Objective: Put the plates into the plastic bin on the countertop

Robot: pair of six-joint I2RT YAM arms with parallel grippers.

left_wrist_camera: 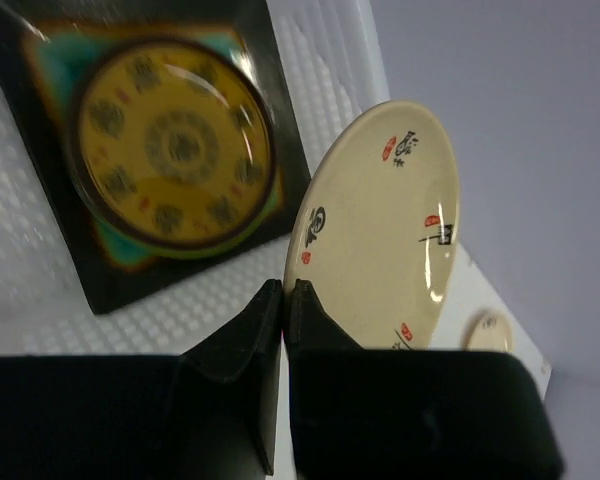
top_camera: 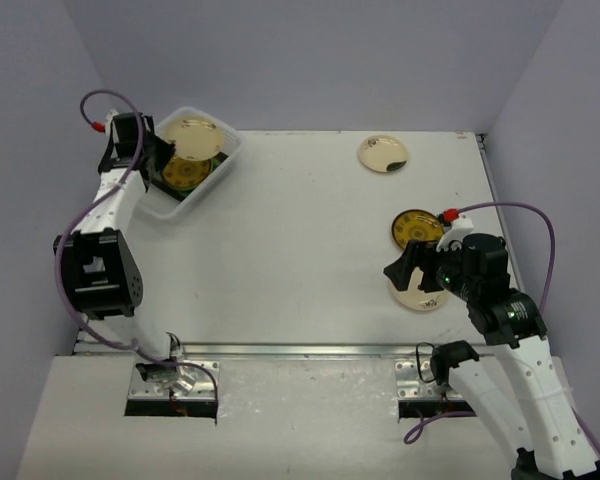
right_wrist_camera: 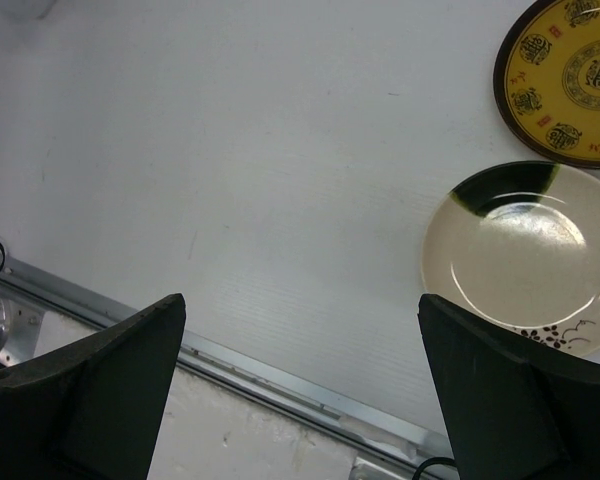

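The plastic bin [top_camera: 158,205] stands at the countertop's [top_camera: 300,230] far left. In it a mustard-patterned plate [left_wrist_camera: 175,145] lies on a dark-rimmed square plate [left_wrist_camera: 110,275] with a teal centre. Above them a cream plate [left_wrist_camera: 380,220] hangs tilted in my left gripper. My left gripper [left_wrist_camera: 283,292] is shut on that plate's rim, holding it between its fingers. My right gripper [right_wrist_camera: 300,300] hangs open over the near right. A cream plate with a dark green patch [right_wrist_camera: 525,255] lies beside its right finger. A mustard plate [right_wrist_camera: 570,80] lies beyond it.
Another cream plate with a dark patch [top_camera: 382,153] lies at the far right of the countertop. The metal rail [right_wrist_camera: 280,375] runs along the front edge, below the right gripper. Grey walls close in the back and both sides.
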